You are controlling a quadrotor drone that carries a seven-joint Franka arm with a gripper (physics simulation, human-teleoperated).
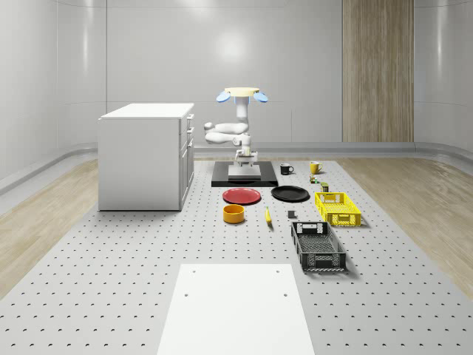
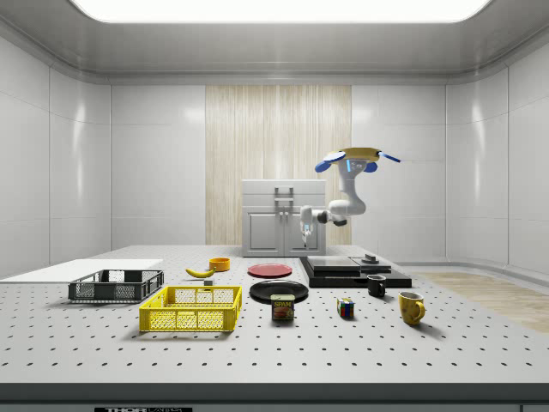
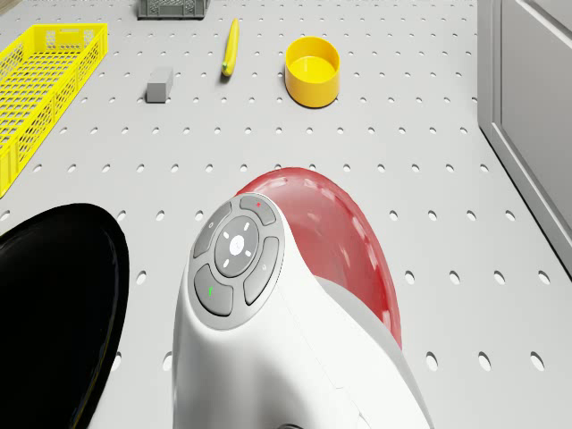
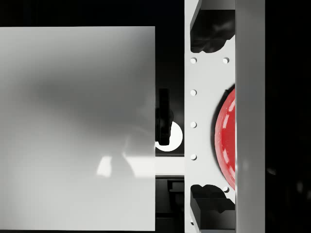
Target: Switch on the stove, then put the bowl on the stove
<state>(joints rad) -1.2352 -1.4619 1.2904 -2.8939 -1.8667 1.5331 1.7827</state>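
drone (image 1: 242, 93): hovering over the back edge of the stove, sitting just above centre in the whole-scene view; the arm is hanging down from it and folding toward the cabinet side

end effector (image 1: 244, 157): pointing down over the stove's pale top, hanging a bit above it near the middle of the whole-scene view; in the side view it's showing at (image 2: 305, 230), above the stove's left end. Honestly can't tell if the fingers are spread or pressed together

stove (image 1: 244, 176): black slab with a light plate on top, sitting on the tabletop (image 1: 133, 251) right of the white cabinet (image 1: 144, 157), centre of the whole-scene view

bowl (image 1: 233, 214): yellow-orange, sitting upright on the tabletop below the red plate (image 1: 242, 196), well apart from the stove; nothing is touching it. In the drone view it's showing up at (image 3: 312, 70)

other stuff: black plate (image 1: 290, 194) lying right of the red one, banana (image 1: 267, 215) just right of the bowl, yellow crate (image 1: 337, 208) and black crate (image 1: 318, 246) sitting toward the lower right, two mugs (image 1: 287, 168) standing right of the stove
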